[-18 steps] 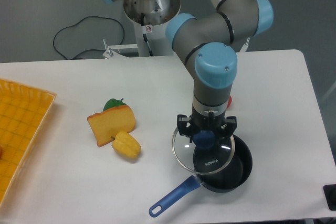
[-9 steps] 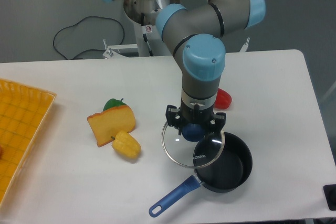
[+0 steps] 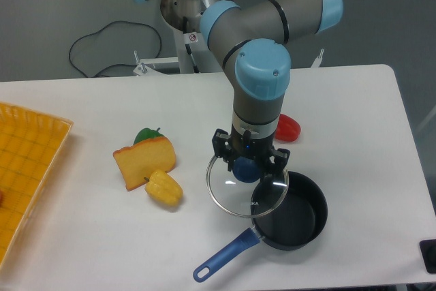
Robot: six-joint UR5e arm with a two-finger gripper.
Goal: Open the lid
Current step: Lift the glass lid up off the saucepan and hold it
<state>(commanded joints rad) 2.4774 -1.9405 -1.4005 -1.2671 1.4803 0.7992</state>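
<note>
The round clear glass lid [image 3: 238, 194] with a metal rim hangs level above the table, held by its blue centre knob. My gripper [image 3: 247, 166] is shut on that knob, its black fingers on either side. The lid sits to the left of the dark saucepan [image 3: 300, 219] and still overlaps the pan's left rim. The pan's inside is mostly uncovered. Its blue handle [image 3: 223, 255] points toward the front left.
A wedge of toy cheese [image 3: 144, 160] with a green piece behind it and a yellow pepper [image 3: 164, 188] lie left of the lid. A red toy [image 3: 287, 127] sits behind the arm. A yellow tray [image 3: 24, 168] fills the left edge.
The gripper has carried the lid slightly to the left, still partly over the saucepan. The pan's inside now shows a little more than a second ago.
</note>
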